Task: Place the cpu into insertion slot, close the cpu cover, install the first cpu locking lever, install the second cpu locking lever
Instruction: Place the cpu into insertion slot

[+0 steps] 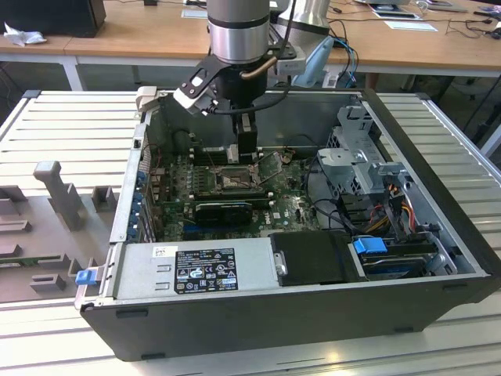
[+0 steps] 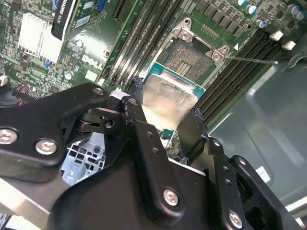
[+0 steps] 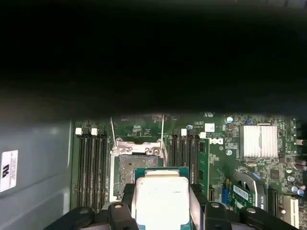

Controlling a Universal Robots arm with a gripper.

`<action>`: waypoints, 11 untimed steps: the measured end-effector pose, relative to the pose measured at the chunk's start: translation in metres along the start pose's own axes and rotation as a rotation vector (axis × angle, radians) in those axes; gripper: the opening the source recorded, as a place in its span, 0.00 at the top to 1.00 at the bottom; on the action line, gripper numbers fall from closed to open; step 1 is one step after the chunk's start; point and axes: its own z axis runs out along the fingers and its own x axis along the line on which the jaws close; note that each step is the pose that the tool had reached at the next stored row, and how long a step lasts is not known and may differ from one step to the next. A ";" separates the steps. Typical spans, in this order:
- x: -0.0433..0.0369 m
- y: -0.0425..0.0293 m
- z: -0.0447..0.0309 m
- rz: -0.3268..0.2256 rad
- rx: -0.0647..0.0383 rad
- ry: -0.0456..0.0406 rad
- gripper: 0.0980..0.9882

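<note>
My gripper (image 1: 247, 154) hangs inside the open computer case, just above the green board. It is shut on the cpu (image 2: 168, 102), a pale silvery square chip with a green edge, clamped flat between the two black fingers (image 2: 133, 109). The cpu (image 3: 161, 197) hovers a little above and to one side of the insertion slot (image 3: 134, 170), whose dark glinting centre lies bare. In the exterior view the slot (image 1: 233, 178) sits right under the gripper. The cpu cover (image 1: 271, 165) stands tilted up at the slot's side. Two thin wire levers (image 3: 162, 128) stick up beside it.
Long black memory sockets (image 2: 144, 36) flank the slot on both sides. A finned silver heat sink (image 3: 259, 141) sits further along the board. The grey case wall (image 2: 268, 120) is close by. A drive cage with cables (image 1: 368, 176) and a power supply (image 1: 196, 270) fill the case.
</note>
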 end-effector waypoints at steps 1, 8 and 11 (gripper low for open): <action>-0.0001 -0.0003 0.0030 0.000 0.000 -0.0001 0.52; 0.0006 -0.0063 0.0171 -0.001 -0.001 0.0007 0.52; 0.0055 -0.0075 0.0251 -0.002 -0.001 0.0008 0.52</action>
